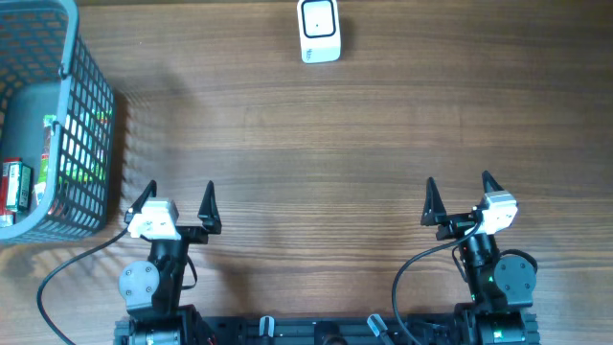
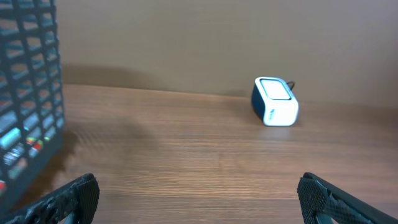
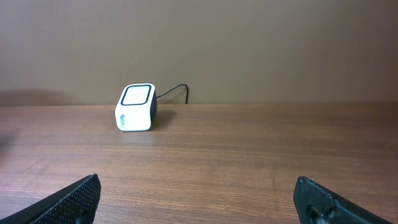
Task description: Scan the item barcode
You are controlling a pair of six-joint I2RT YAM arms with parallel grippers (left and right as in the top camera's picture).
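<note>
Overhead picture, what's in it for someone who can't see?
A white scanner sits at the far edge of the wooden table; a grey basket holding packets stands left. The left pincer and right pincer are open and empty.

You have a brown wood-grain table filling the overhead view. Behind its far edge stands a plain tan wall, evenly lit, with only soft shadows.

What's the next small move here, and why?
Probably swing the left end effector over the basket. It and the right end effector are open and empty, the items lie in the basket close to the left arm, and the scanner at the far edge has nothing in front of it.
</note>
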